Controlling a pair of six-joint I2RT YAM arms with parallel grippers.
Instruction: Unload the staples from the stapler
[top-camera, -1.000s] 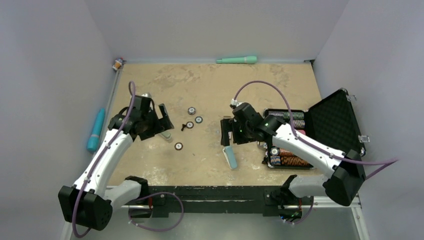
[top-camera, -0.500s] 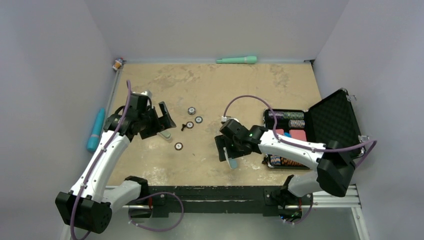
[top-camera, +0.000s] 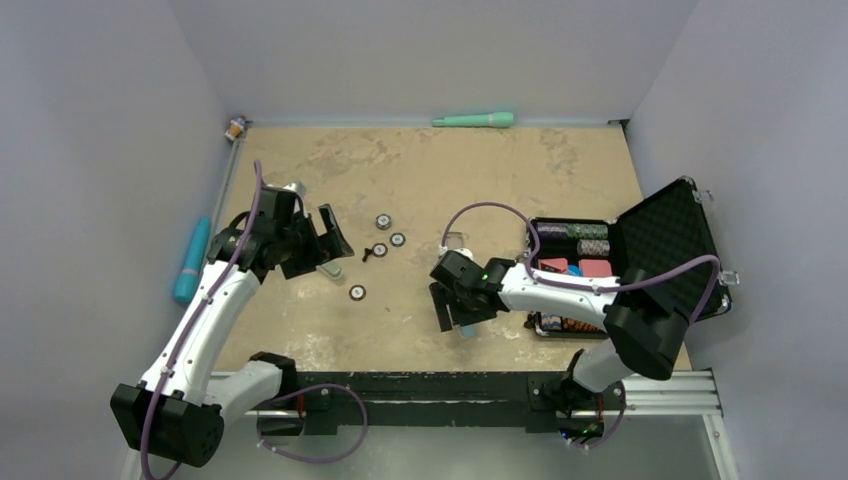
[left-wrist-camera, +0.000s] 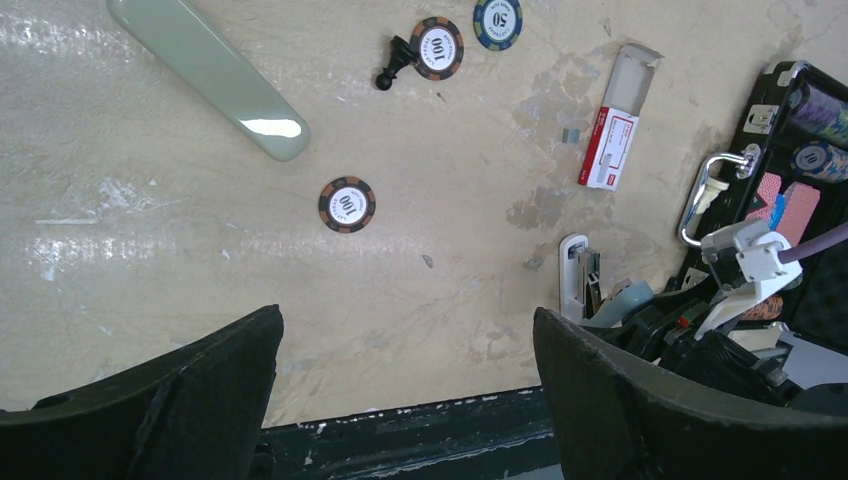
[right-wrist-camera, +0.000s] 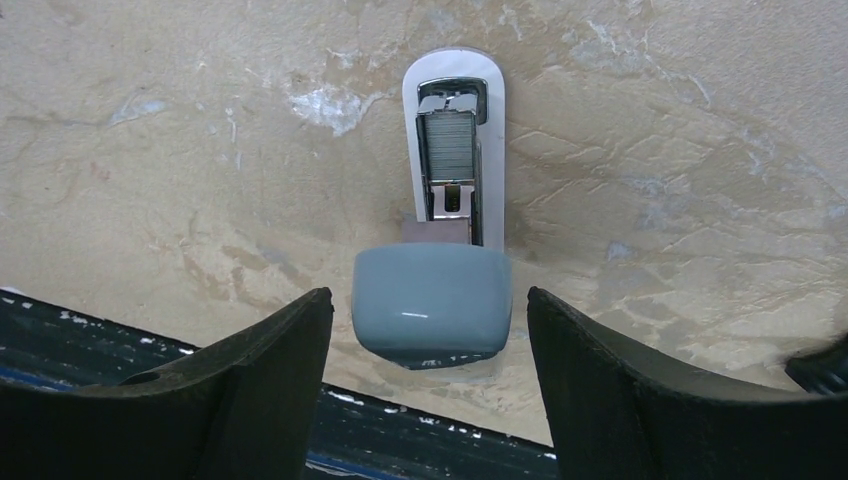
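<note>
The stapler (right-wrist-camera: 452, 200) lies on the table, hinged open. Its white base holds a metal magazine with a row of staples (right-wrist-camera: 447, 140), and its blue-grey top (right-wrist-camera: 430, 305) points toward the camera. My right gripper (right-wrist-camera: 428, 298) is open, one finger on each side of the blue-grey top, not touching it. In the top view the right gripper (top-camera: 452, 308) covers most of the stapler (top-camera: 467, 329). The stapler also shows in the left wrist view (left-wrist-camera: 577, 280). My left gripper (top-camera: 330, 235) is open and empty, up over the table's left side, far from the stapler.
A red and white staple box (left-wrist-camera: 615, 135) lies open beyond the stapler. Poker chips (top-camera: 383, 221) and a small black piece (left-wrist-camera: 393, 68) are scattered mid-table. An open chip case (top-camera: 640, 260) is at the right. A pale green bar (left-wrist-camera: 210, 75) lies under the left gripper. The table's front edge (right-wrist-camera: 400, 440) is close by.
My right gripper has moved toward the front edge and a little left, over the stapler, now straddling its blue-grey top. The left arm has barely moved.
</note>
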